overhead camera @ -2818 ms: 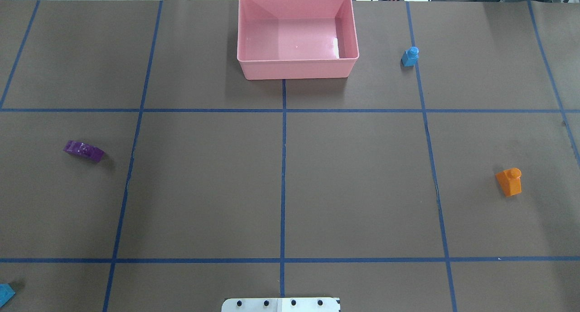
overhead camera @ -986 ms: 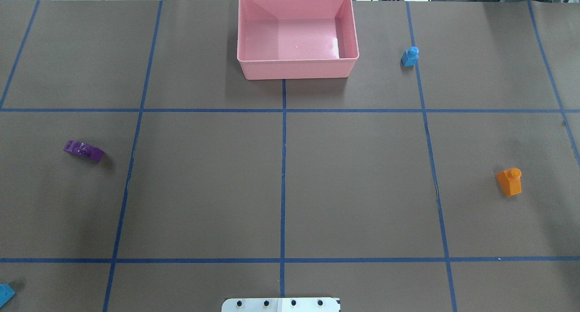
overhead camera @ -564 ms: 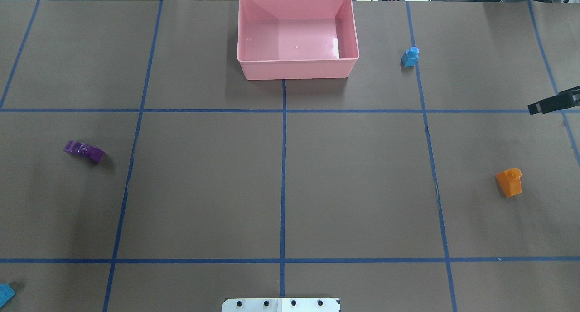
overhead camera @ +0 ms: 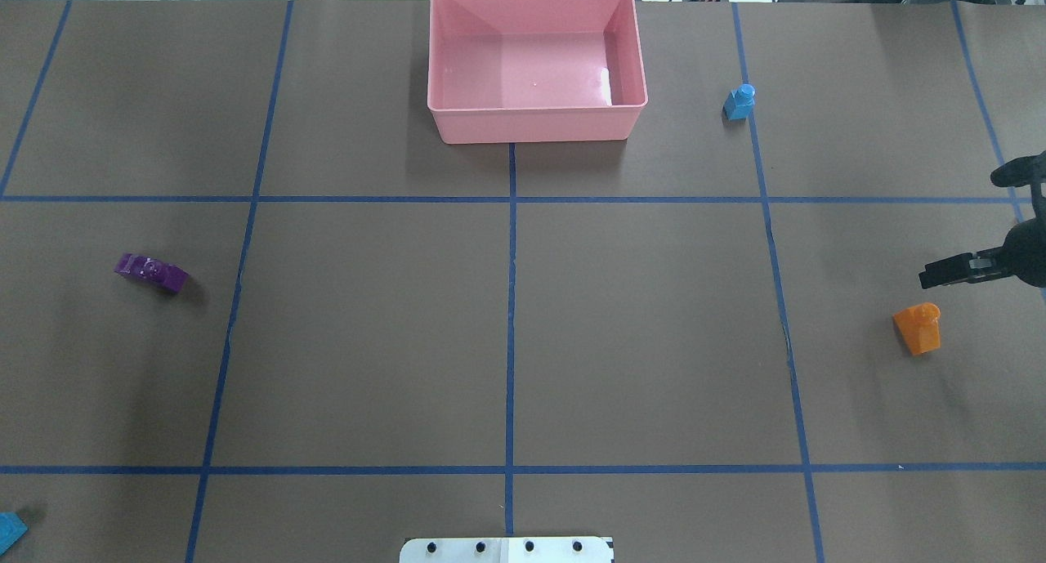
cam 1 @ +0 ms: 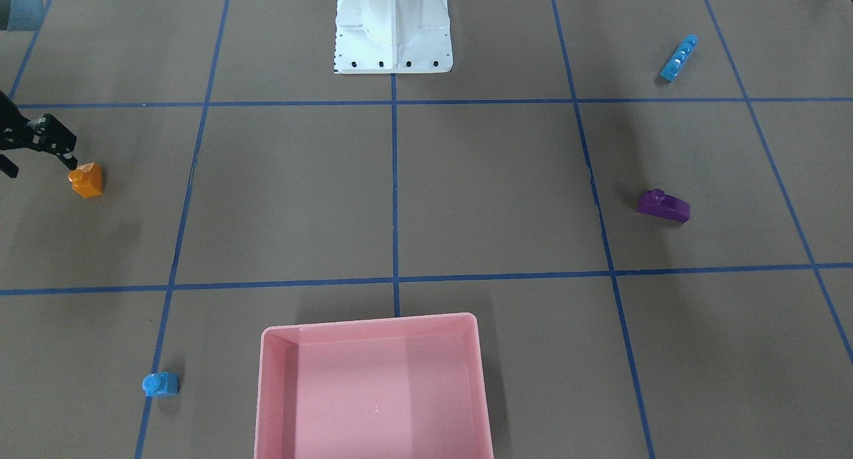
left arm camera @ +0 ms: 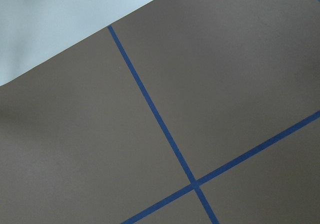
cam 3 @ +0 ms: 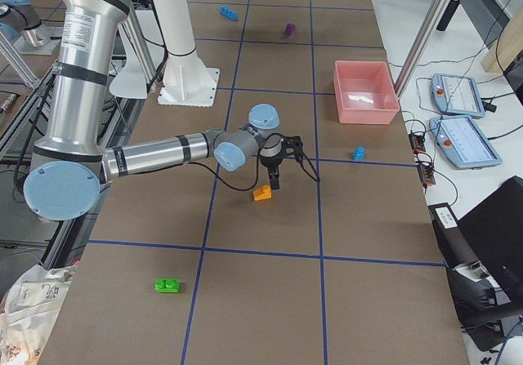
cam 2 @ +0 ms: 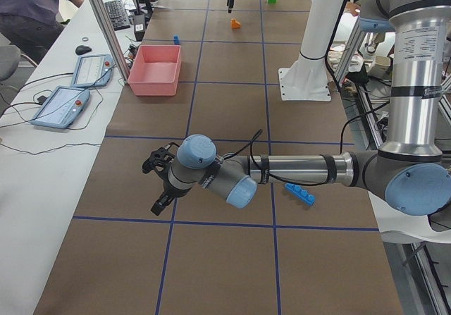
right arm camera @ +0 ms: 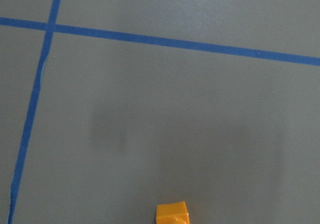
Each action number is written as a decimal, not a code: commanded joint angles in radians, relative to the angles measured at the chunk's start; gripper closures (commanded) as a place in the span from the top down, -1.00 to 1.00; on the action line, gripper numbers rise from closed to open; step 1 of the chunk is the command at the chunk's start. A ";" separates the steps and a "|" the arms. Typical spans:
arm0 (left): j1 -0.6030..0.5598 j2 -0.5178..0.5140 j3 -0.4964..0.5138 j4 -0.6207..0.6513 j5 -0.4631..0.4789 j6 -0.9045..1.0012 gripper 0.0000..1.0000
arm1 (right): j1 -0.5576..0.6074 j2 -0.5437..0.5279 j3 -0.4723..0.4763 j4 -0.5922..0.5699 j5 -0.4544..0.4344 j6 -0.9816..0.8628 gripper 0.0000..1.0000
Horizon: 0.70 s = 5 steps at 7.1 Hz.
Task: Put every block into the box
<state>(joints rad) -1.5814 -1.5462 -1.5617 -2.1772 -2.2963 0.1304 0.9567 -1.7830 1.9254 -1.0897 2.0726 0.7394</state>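
You see the right gripper (cam 1: 38, 164), jaws apart, at the front view's left edge beside the orange studded plastic block (cam 1: 86, 180); the left gripper (cam 2: 158, 184) is open too.

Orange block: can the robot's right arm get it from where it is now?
Probably yes. The right gripper hangs open just beside the orange block. The block sits by itself, with nothing standing between it and the gripper.
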 commanded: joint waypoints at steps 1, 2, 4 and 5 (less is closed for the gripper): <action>0.004 0.006 0.000 -0.027 0.000 0.000 1.00 | -0.104 -0.006 -0.002 0.007 -0.086 0.087 0.98; 0.004 0.006 0.003 -0.027 0.003 0.000 1.00 | -0.124 -0.006 -0.037 0.075 -0.088 0.087 0.98; 0.004 0.006 0.008 -0.029 0.001 0.000 1.00 | -0.142 -0.006 -0.063 0.145 -0.088 0.087 0.98; 0.004 0.006 0.009 -0.029 0.001 0.000 1.00 | -0.145 -0.006 -0.072 0.145 -0.089 0.084 0.93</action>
<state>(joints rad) -1.5770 -1.5402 -1.5541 -2.2051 -2.2947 0.1304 0.8182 -1.7882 1.8643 -0.9561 1.9850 0.8259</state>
